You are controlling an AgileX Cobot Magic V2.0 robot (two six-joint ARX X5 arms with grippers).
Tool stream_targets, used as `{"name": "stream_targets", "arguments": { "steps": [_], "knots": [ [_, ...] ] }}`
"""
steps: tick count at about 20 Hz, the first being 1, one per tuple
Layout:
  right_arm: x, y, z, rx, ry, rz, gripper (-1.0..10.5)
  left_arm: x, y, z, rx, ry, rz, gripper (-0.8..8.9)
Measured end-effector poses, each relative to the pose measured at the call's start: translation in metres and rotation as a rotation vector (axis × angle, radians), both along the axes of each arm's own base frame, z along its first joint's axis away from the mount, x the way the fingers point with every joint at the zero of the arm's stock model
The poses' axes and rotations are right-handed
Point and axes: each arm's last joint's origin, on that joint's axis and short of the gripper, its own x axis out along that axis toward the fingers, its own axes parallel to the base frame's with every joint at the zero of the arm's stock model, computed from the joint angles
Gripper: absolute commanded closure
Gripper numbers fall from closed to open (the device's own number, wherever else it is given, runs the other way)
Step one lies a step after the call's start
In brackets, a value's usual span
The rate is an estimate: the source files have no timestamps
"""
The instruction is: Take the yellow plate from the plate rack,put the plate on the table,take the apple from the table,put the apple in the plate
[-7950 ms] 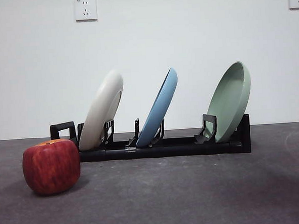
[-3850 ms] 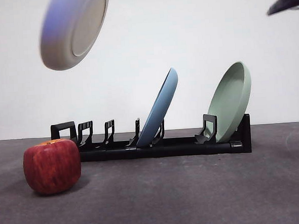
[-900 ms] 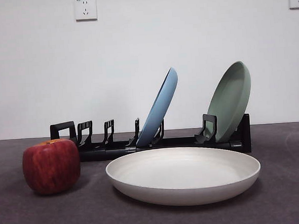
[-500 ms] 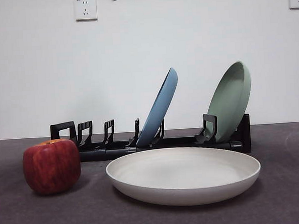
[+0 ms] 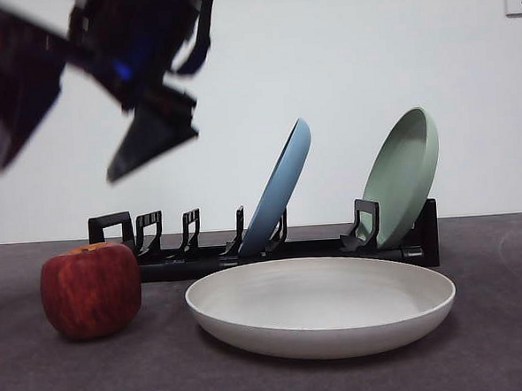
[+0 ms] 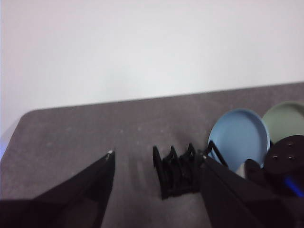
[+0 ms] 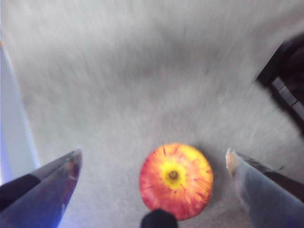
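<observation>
Apple (image 7: 175,180) right between the open jaws

Right gripper (image 7: 152,164) is spread wide above it, stem up, on the blurry grey table (image 7: 142,71); black rack (image 7: 287,90) off at the edge.

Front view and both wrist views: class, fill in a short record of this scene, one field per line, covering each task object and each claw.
yellow plate: flat on the table, empty
apple: on the table beside the plate
plate rack: holds a blue plate and a green plate
right claw: open, above the apple
left claw: open, holding nothing, facing the rack
</observation>
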Motion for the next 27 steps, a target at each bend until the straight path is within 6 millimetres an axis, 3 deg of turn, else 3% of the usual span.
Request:
{"name": "stream_targets", "arguments": {
  "steps": [10, 13, 14, 20, 23, 27],
  "knots": [
    [0.012, 0.017, -0.07, -0.134, 0.055, 0.004, 4.7, -0.002, 0.001, -0.005, 0.02, 0.05, 0.0, 5.31],
    [0.013, 0.018, -0.074, -0.143, 0.058, 0.002, 9.1, -0.003, 0.001, -0.006, 0.025, 0.06, 0.0, 5.31],
    [0.013, 0.018, -0.074, -0.143, 0.057, 0.003, 9.7, -0.003, 0.001, -0.006, 0.027, 0.064, 0.0, 5.31],
    [0.011, 0.019, -0.074, -0.151, 0.044, -0.004, 9.6, -0.003, 0.001, -0.007, 0.031, 0.073, 0.0, 5.31],
    [0.009, 0.013, -0.059, -0.151, 0.044, -0.006, 9.6, -0.003, 0.001, -0.007, 0.028, 0.069, 0.0, 5.31],
    [0.001, -0.014, 0.009, -0.065, -0.013, -0.03, 9.6, 0.007, -0.005, -0.001, -0.008, 0.032, -0.066, 5.31]
  ]
}}
